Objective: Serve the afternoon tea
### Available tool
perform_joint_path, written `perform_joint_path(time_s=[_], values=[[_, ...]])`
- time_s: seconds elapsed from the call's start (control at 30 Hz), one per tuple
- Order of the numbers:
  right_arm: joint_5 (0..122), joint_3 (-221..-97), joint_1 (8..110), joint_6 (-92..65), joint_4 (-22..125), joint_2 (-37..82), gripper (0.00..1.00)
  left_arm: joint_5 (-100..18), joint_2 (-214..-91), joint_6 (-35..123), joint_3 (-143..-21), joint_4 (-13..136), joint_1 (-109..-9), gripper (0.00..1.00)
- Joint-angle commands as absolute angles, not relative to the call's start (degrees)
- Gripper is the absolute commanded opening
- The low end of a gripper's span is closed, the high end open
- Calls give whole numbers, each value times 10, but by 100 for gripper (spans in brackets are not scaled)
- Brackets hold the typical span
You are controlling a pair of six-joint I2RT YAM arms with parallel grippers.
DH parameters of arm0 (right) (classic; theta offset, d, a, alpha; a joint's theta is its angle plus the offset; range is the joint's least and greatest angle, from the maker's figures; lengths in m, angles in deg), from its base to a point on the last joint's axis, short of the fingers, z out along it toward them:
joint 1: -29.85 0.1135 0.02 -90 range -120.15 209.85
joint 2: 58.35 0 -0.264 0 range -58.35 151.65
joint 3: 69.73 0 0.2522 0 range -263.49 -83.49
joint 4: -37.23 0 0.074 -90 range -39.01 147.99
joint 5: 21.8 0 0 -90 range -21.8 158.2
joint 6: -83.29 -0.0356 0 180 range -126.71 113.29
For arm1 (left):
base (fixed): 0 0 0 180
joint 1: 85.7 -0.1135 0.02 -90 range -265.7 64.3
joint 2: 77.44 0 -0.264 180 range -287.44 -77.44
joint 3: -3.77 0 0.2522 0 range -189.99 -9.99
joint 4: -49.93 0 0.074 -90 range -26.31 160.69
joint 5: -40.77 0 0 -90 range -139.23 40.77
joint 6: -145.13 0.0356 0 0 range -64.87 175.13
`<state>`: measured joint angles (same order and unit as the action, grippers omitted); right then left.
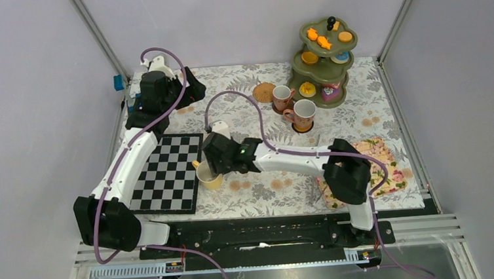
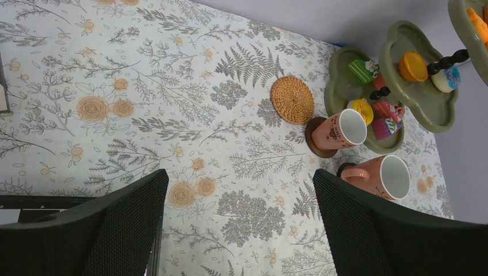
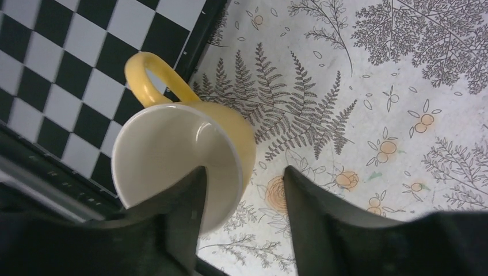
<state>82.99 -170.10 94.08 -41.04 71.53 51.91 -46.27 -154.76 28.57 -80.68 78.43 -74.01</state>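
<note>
A yellow mug (image 1: 209,175) stands on the leaf-patterned tablecloth at the chessboard's right edge, handle towards the board. My right gripper (image 1: 213,163) is half open and closing on its rim; in the right wrist view (image 3: 244,172) one finger is inside the yellow mug (image 3: 178,155) and the other is outside with a gap. Two pinkish mugs (image 1: 283,97) (image 1: 304,114) sit on coasters before the olive-green stand (image 1: 321,62) holding toy sweets. A bare woven coaster (image 1: 264,92) lies to their left. My left gripper (image 1: 192,91) is open and empty above the cloth (image 2: 239,178), with the coaster (image 2: 292,99) and the pinkish mugs (image 2: 342,129) (image 2: 382,175) ahead.
A black-and-white chessboard (image 1: 168,174) lies at the front left under my left arm. A small pink floral mat (image 1: 380,153) lies at the front right under my right arm's elbow. Grey walls and metal posts close in the table.
</note>
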Motion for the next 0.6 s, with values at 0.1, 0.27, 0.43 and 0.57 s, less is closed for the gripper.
perform_joint_path(time_s=[0.1, 0.27, 0.43, 0.57], values=[[936, -1774, 963, -397, 789, 566, 25, -489, -1531, 297, -836, 791, -731, 99], [1007, -1770, 958, -396, 787, 535, 0, -537, -1530, 310, -847, 811, -723, 99], [1010, -1778, 898, -376, 783, 510, 0, -542, -1531, 320, -852, 816, -718, 99], [995, -1796, 823, -346, 770, 505, 0, -565, -1528, 330, -856, 822, -712, 99]])
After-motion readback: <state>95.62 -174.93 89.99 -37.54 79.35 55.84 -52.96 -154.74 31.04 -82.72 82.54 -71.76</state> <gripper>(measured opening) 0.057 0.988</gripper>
